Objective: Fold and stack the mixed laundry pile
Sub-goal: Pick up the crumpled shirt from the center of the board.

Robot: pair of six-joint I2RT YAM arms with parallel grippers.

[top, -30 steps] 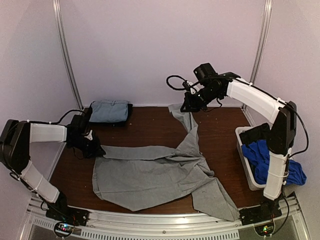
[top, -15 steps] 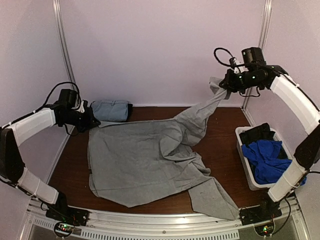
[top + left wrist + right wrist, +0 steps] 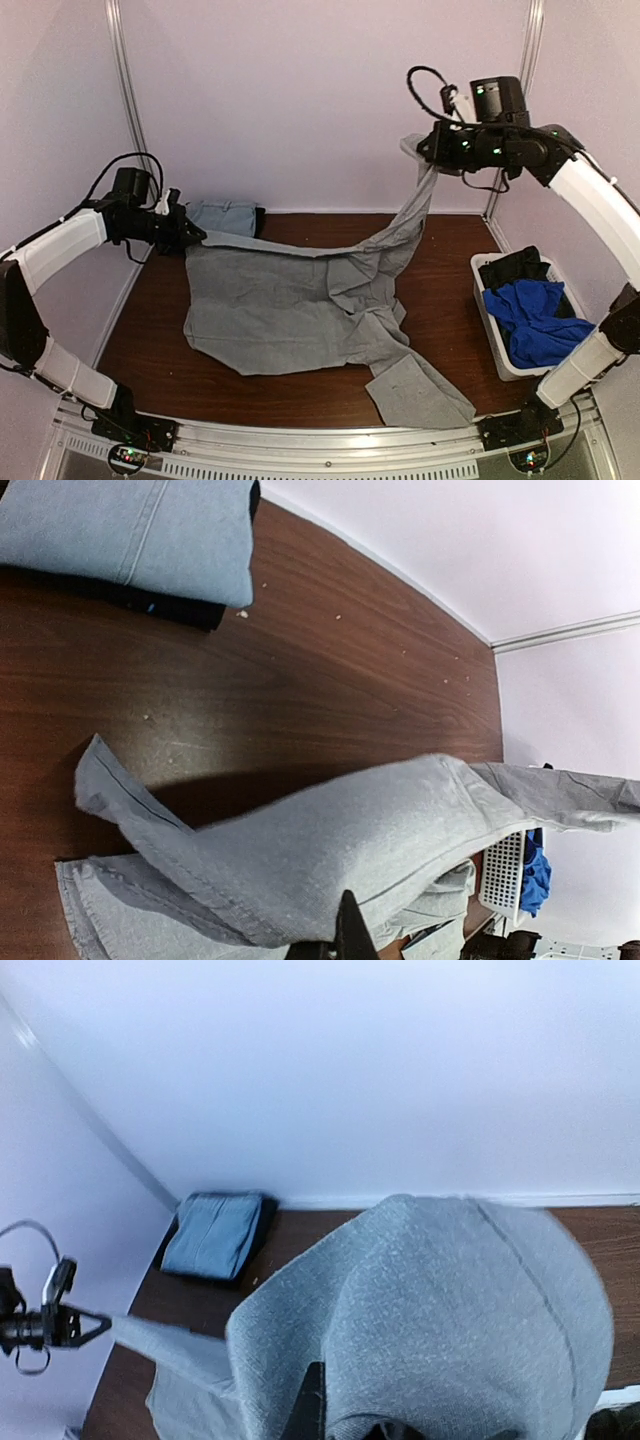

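A large light grey garment (image 3: 290, 310) is stretched between both grippers, its lower part lying on the brown table. My left gripper (image 3: 187, 236) is shut on its left corner, raised near the back left. High at the back right, my right gripper (image 3: 425, 152) is shut on its other end, so the cloth hangs in a long strip. The left wrist view shows grey cloth (image 3: 380, 845) draped over the dark fingers (image 3: 350, 935). Grey cloth (image 3: 450, 1300) also fills the right wrist view. A royal-blue piece (image 3: 535, 320) and a dark piece (image 3: 515, 265) lie in the bin.
A folded light blue-grey garment on a dark one (image 3: 225, 215) sits at the back left corner, close behind the left gripper. The white plastic bin (image 3: 492, 335) stands at the right edge. Walls enclose the table on three sides.
Both grippers have lifted and pulled the grey garment apart: the right rose up and to the right, the left moved toward the back. The cloth slid backward, but its right front end is still at the front edge.
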